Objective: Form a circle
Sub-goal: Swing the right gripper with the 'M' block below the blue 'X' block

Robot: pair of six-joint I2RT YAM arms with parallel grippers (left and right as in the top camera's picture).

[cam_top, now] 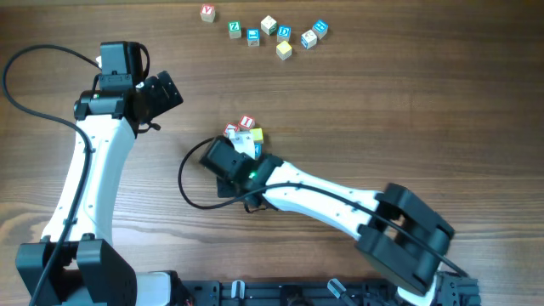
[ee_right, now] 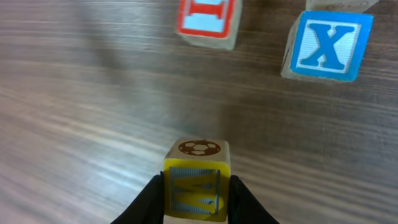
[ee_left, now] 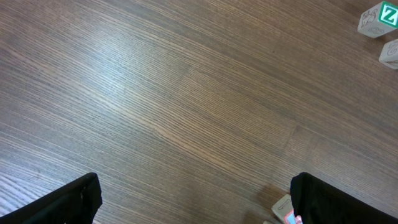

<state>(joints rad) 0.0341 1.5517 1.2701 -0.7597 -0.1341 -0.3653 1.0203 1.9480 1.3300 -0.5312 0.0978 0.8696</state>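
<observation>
Yellow cube [ee_right: 196,186] in the right jaws' grip — left jaws wide apart

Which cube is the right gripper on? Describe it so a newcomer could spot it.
Mid-table, the right arm reaches to a small cluster of letter cubes. The right gripper is shut on the yellow cube nearest the arm. Unlike the red-framed cube and blue X cube beyond it, it has a football picture on top.

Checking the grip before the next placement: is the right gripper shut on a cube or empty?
Shut on one: the right gripper pinches the yellow cube, a finger against each side.
</observation>
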